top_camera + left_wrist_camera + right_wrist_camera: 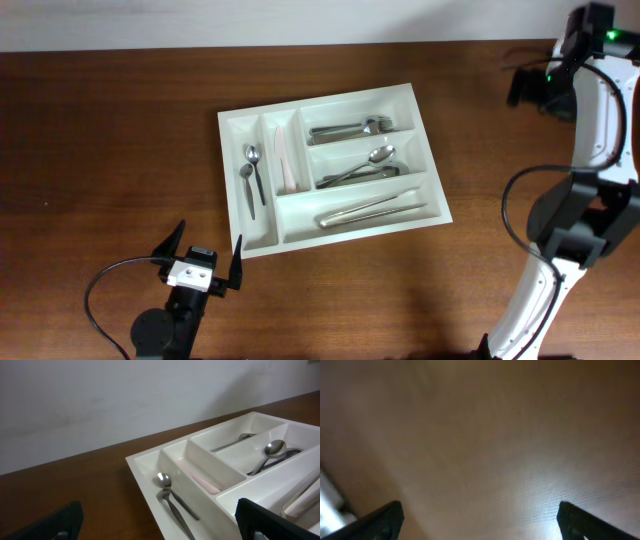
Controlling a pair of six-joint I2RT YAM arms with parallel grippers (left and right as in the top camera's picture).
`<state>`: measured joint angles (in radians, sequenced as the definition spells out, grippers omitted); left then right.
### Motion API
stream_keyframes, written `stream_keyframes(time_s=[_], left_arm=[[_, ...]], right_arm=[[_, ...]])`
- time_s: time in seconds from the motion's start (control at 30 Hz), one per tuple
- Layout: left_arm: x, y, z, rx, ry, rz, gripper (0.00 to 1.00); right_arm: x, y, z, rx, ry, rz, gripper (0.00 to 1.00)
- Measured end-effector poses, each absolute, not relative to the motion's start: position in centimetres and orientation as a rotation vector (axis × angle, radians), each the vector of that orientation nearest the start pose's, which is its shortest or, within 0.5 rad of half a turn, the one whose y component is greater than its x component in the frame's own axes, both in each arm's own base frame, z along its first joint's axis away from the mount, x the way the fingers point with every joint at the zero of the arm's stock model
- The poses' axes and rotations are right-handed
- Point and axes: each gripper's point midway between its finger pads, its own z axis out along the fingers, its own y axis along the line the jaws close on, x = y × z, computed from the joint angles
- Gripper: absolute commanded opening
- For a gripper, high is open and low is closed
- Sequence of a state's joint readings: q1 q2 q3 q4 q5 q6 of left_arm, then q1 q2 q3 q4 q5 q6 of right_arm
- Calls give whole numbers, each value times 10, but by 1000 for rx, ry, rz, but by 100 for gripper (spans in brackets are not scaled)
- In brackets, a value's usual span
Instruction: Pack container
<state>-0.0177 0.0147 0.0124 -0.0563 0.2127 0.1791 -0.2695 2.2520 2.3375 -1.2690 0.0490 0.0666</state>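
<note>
The white container (232, 130) lies in the middle of the table. It holds two small spoons (251, 170), a pale pink utensil (284, 160), forks (345, 129), larger spoons (362, 166) and long metal utensils (370, 211). My left gripper (205, 250) is open and empty, just in front of the tray's near-left corner. In the left wrist view the tray (150, 480) and small spoons (170, 497) show between the open fingers (160, 522). My right gripper (480, 520) is open and empty over bare wood. In the overhead view the left arm shows at the lower left and the right arm at the far right.
The brown wooden table (110, 150) surrounds the tray. A pale wall (125, 395) stands beyond the table's far edge. A black cable (100, 290) loops beside the left arm's base.
</note>
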Motion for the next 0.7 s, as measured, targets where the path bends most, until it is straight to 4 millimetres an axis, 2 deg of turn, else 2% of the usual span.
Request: stream_keyframes(time_s=[0.07,0.13,0.2,0.3,0.33,0.47,0.7], left_arm=[[242,-41,163,322,1596,-49,99],[242,-41,163,322,1596,-49,99],[242,-41,163,322,1596,-49,99],[242,-41,163,322,1596,-49,99],[242,-41,163,321,1596,-49,99],[242,-41,163,321,1596,-49,99],[242,-41,163,321,1596,-49,99]], right_arm=[[506,-137,205,431,2614,-147,99],[511,-121,254,372,2470,-173,99],[510,-108,283,337,2385,-182,98],[494,-80,333,275,2225,-176,99],[485,-70,344,255,2189,-168,99],[447,-42,369,196,2094,-136,99],[374,-5,389,111,1938,-68,99]])
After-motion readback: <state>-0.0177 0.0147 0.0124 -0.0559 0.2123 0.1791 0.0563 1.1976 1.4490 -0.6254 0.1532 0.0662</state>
